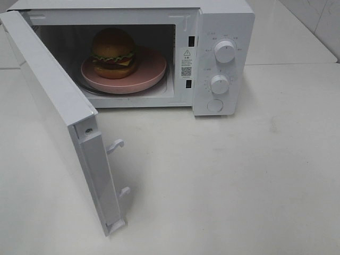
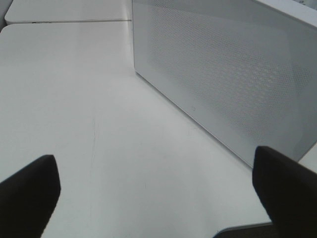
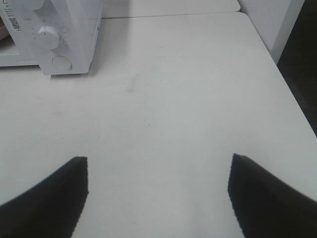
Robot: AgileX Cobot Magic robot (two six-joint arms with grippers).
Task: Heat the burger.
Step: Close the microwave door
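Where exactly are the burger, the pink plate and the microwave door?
burger [image 1: 113, 43]: high view, on the bun's dome.
plate [image 1: 152, 68]: high view, on its bare right side.
door [image 1: 53, 79]: high view, on the middle of the open panel.

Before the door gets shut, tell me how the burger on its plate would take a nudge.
The burger is tall for its footprint, so it might tip. Its stacked layers may shift apart. The pink plate looks smooth and flat, so sliding seems likely.
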